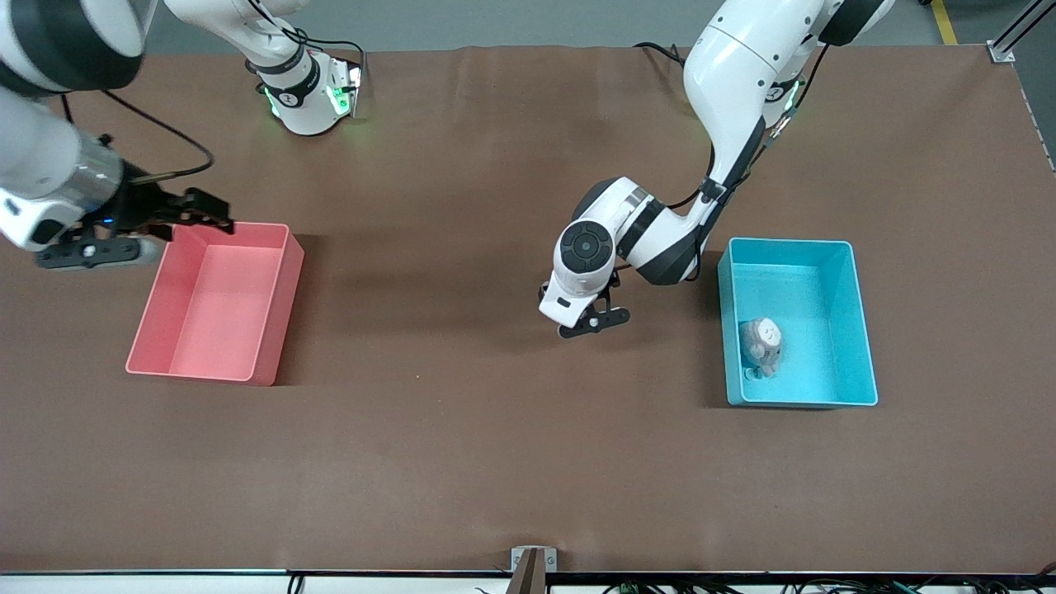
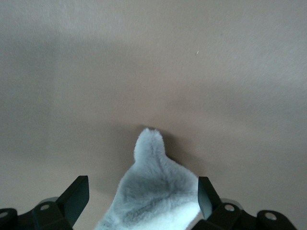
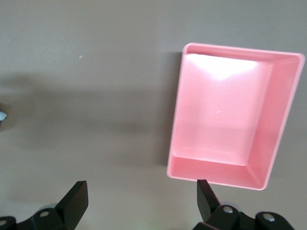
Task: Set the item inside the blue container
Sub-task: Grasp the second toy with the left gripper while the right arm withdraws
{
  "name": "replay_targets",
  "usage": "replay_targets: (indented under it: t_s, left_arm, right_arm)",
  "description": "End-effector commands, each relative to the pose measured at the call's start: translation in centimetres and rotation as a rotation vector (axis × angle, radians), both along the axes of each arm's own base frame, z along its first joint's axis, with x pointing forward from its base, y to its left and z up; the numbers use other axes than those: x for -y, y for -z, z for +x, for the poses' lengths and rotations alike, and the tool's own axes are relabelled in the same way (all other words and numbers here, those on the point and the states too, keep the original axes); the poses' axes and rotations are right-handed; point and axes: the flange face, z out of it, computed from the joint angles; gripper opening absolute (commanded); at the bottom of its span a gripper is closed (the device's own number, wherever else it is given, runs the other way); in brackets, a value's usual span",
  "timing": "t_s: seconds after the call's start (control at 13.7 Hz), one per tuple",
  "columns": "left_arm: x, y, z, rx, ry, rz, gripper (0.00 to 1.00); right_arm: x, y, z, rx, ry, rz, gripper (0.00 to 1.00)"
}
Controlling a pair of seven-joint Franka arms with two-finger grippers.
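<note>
Grey plush item (image 2: 153, 191): sits between the open fingers of the left hand (image 2: 144, 199), fingers on either side of it, contact not clear; an ear-like tip points away from the wrist.
Blue container (image 1: 858, 330): on the surface toward the left arm's end; already holds a small grey plush toy (image 1: 762, 345) near its wall on the mid-surface side.
Key relation: container lies sideways from the left hand (image 1: 592, 320), which is low over mid-surface; left arm clearly nearer.
Right hand (image 1: 177, 216): wide, empty, moving high over the edge of the pink bin (image 1: 272, 247).
View gap: front view hides the item under the wrist; only the left wrist view shows it. Right wrist view shows the pink bin (image 3: 283, 124).
</note>
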Motion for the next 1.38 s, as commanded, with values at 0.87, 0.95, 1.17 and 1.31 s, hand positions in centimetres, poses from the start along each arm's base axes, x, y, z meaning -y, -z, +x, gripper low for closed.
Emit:
replay_targets:
  t_s: [0.87,0.95,1.17,1.31]
  left_arm:
    - [0.4,0.9,-1.8,-0.09,-0.023,-0.079,0.42]
    - [0.4,1.1,-1.8,-0.089,-0.009,-0.078,0.26]
    - [-0.2,2.1,-1.6,-0.094,-0.001,-0.059,0.0]
    - [-1.2,0.6,-0.2,-0.074,-0.017,-0.068,0.0]
  right_arm:
    - [5.8,-10.9,1.5,0.239,0.05,-0.088,1.0]
    - [5.8,-11.3,1.5,0.243,0.049,-0.095,1.0]
    - [5.5,-11.4,1.4,0.24,0.047,-0.095,1.0]
    - [5.4,-11.5,1.4,0.243,0.049,-0.093,1.0]
